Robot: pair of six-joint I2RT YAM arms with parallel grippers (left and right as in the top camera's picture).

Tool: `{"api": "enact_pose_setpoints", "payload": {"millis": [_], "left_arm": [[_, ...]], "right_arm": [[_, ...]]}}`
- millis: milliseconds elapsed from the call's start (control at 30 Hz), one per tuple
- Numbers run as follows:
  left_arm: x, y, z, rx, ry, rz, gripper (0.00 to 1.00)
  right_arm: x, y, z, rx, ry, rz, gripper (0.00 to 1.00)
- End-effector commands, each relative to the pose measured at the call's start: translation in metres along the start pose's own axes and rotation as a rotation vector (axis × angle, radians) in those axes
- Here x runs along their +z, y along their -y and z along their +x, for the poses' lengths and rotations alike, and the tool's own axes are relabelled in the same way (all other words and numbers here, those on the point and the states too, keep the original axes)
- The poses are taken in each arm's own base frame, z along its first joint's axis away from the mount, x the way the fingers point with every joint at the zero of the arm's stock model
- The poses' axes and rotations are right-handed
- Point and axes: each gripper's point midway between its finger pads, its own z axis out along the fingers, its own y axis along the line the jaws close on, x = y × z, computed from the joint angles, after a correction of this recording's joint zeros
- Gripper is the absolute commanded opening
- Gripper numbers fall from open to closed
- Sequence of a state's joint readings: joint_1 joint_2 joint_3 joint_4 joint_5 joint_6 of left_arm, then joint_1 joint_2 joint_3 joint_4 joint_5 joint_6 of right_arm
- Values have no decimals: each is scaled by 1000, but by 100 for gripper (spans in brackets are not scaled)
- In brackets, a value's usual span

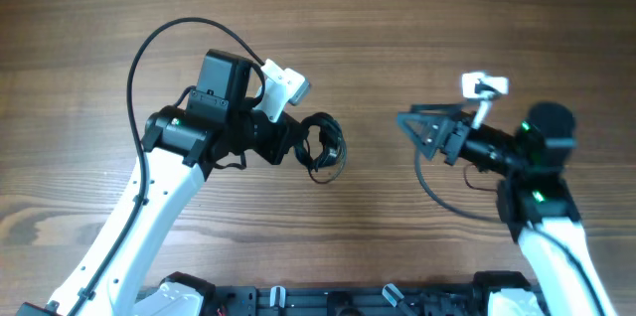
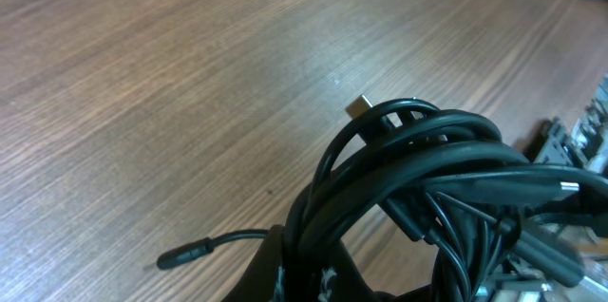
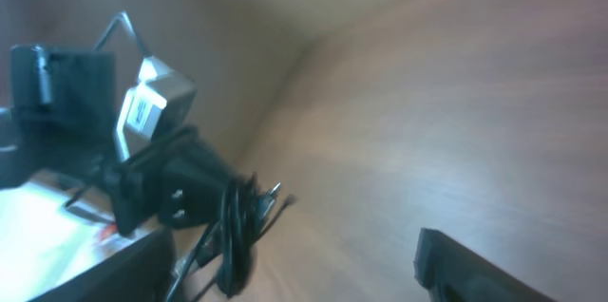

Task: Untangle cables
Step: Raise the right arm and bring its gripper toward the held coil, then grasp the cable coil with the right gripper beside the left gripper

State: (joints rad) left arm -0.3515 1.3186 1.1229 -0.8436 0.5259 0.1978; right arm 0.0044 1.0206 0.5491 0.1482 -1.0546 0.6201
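Note:
The cables (image 1: 324,147) are a bunch of thin black cords in tangled loops, left of the table's middle. My left gripper (image 1: 298,143) is shut on the bunch from the left. In the left wrist view the loops (image 2: 427,164) fill the lower right, clamped between my fingers (image 2: 306,278). A small metal plug (image 2: 359,107) sticks out at the top and a black plug end (image 2: 185,254) hangs above the wood. My right gripper (image 1: 415,129) is open and empty to the right of the bunch, apart from it. The right wrist view shows its fingers (image 3: 285,278) spread wide and the cables (image 3: 237,231) ahead.
The table (image 1: 397,18) is brown wood. A thick black arm cable (image 1: 159,43) arcs over my left arm and another (image 1: 447,197) curves by my right arm. The robot base (image 1: 338,301) runs along the front edge.

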Motion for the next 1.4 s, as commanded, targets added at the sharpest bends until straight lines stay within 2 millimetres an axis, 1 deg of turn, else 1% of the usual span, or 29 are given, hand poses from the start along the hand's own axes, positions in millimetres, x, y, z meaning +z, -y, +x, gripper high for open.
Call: {"api": "enact_pose_setpoints", "payload": {"millis": [0,33,100,133,167,233,300,367,433,500,567,633,667,700,733,800,833,900,967,1100,1167,1233,1300,1367], "left_arm": [[-1,9,-5,16,19,52,4],[-1,6,-5,-23,19,35,4],[-1,-10,-5,-151,21,-53,4],[-2,-24,-4,-278,27,-137,4],[-5,-36,-3,-400,44,-204,4],[-13,-61,2,-703,102,-333,4],[-20,-76,7,-949,152,-379,4],[-25,-83,11,-1146,189,-380,4],[-27,-87,13,-1279,218,-379,4],[-27,-86,13,-1358,232,-374,4],[-26,-85,18,-1424,227,-379,4],[-26,-83,24,-1440,204,-393,4],[-26,-83,26,-1443,197,-397,4],[-26,-82,29,-1447,186,-404,4],[-26,-82,31,-1449,180,-407,4],[-26,-80,33,-1443,168,-411,4],[-25,-78,33,-1436,162,-409,4],[-21,-71,31,-1414,150,-400,4],[-15,-61,30,-1384,133,-388,4],[-8,-49,27,-1328,124,-387,4],[-5,-45,24,-1299,133,-394,4],[0,-37,16,-1264,146,-364,4],[5,-28,9,-1230,153,-335,4],[9,-22,6,-1204,159,-331,4]], "right_arm": [[20,-14,38,180,-242,-217,76],[25,-14,44,186,-268,-232,75],[37,-15,55,187,-308,-243,76],[44,-15,60,182,-319,-237,81],[51,-13,63,177,-316,-214,82],[62,-7,65,167,-289,-152,82],[70,-1,65,187,-260,-89,83],[74,1,65,205,-249,-62,83],[76,0,67,202,-249,-57,82],[77,0,67,199,-246,-52,82],[79,2,67,220,-239,-36,81],[82,1,68,221,-235,-29,77],[83,-1,68,228,-235,-30,73],[86,-7,69,223,-236,-49,63],[88,-14,67,200,-230,-72,61],[92,-21,60,148,-192,-93,60],[96,-23,52,116,-149,-88,60],[100,-20,43,98,-86,-49,59],[102,-19,39,99,-55,-34,52],[104,-23,42,175,-60,-40,47],[105,-26,43,200,-64,-47,47],[106,-28,45,221,-71,-52,44],[106,-31,46,280,-82,-61,37],[106,-38,46,308,-94,-90,20]]}}
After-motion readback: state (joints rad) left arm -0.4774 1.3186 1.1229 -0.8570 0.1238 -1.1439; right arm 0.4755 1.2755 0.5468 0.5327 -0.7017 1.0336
